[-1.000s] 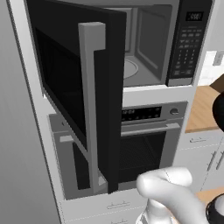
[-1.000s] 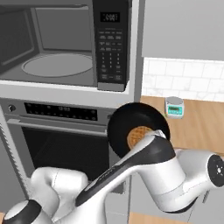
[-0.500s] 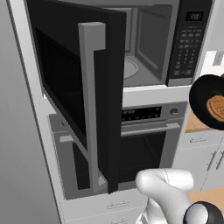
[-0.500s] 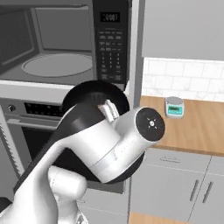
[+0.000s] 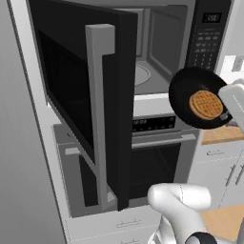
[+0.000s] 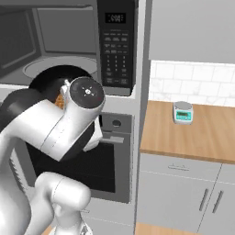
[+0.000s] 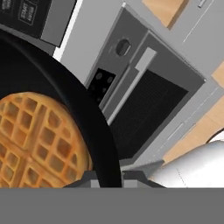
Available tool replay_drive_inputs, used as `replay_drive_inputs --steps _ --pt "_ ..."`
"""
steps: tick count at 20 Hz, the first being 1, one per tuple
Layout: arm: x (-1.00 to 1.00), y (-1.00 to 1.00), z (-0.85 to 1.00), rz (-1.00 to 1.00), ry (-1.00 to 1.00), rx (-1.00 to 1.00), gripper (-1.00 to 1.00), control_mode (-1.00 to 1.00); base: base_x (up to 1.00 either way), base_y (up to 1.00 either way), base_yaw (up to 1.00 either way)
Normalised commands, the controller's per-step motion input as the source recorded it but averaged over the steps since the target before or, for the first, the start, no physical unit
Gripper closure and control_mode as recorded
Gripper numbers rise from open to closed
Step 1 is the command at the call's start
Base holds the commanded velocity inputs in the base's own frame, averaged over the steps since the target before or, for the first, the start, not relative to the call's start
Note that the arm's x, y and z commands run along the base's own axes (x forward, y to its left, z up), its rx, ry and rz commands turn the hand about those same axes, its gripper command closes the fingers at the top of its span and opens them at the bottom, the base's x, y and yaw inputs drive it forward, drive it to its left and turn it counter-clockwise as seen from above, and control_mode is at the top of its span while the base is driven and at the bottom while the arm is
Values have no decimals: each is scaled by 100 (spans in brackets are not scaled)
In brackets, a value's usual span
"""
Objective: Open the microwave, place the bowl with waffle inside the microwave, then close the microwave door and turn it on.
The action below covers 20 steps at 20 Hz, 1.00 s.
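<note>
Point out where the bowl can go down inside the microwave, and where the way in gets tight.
Free: the round turntable on the microwave floor, bordered by grey cavity walls; nothing sits on it. The wooden counter is bare beside the small scale. Tight: the microwave door stands open on the left, and the bowl with its waffle hangs by the keypad side.

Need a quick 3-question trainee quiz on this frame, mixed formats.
1. True or false: the microwave door stands open.
2. What lies in the bowl that the claw holds by its rim?
A. a waffle
B. an egg
C. nothing
3. Fill in: on the wooden counter right of the microwave stands a small ____.

Key: 1 true; 2 A; 3 kitchen scale.
</note>
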Motion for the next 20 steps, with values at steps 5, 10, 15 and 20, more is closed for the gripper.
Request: replay_drive_inputs --steps 5,10,15,20 --pt "56 100 34 0 0 -1 100 -100 0 0 0" --pt "86 100 7 0 -1 -2 100 -100 0 0 0" --pt "92 98 17 -3 7 0 100 -100 0 0 0" --pt "73 24 3 -5 16 1 100 -100 0 0 0"
